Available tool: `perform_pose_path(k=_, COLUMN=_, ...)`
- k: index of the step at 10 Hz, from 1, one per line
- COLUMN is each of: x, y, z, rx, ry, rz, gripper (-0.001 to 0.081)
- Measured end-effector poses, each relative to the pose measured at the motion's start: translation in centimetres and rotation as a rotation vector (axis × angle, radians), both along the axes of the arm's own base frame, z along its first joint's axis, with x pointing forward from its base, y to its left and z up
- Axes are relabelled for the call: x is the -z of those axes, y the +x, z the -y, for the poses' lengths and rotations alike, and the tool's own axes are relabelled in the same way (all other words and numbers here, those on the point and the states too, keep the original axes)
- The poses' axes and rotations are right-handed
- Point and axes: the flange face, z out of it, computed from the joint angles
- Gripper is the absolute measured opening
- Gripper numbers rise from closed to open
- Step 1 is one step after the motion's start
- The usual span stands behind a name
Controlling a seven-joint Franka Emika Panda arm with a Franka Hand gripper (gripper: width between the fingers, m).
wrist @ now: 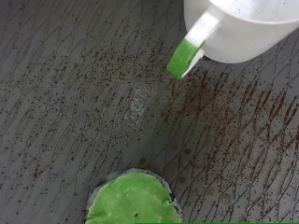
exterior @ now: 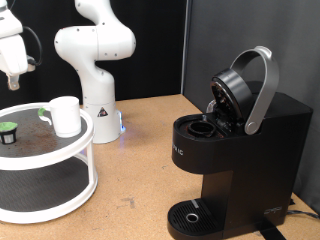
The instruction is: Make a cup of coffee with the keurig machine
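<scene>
The black keurig machine [exterior: 240, 150] stands at the exterior view's right with its silver-handled lid [exterior: 245, 90] raised and the pod chamber [exterior: 200, 128] open. The white cup [exterior: 65, 115] stands on the top tier of a round white stand [exterior: 60, 165]. In the wrist view [wrist: 245, 28] it shows a green-edged handle. A small dark pod with a green top [exterior: 8, 131] sits on the same tier and also shows in the wrist view [wrist: 134, 201]. My gripper [exterior: 13, 80] hangs above the stand, over the pod, holding nothing that shows. Its fingers are out of the wrist view.
The stand has a dark speckled top surface [wrist: 112, 103] and a lower tier [exterior: 40, 190]. The white arm base [exterior: 98, 105] stands behind it. The machine's round drip tray [exterior: 190, 215] is bare. A wooden table [exterior: 135, 165] lies between stand and machine.
</scene>
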Motion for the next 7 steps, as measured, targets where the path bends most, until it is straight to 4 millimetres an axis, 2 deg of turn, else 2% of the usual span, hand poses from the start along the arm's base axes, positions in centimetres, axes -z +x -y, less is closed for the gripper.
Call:
perform_pose_path(k=3, x=0.4, y=-0.2, z=0.0, rx=-0.077, ry=0.065, rz=0.026, gripper=0.08)
perform_pose_path(k=7, x=3.4, y=0.3, z=0.3, rx=-0.095, ry=0.052, rz=0.018, gripper=0.08)
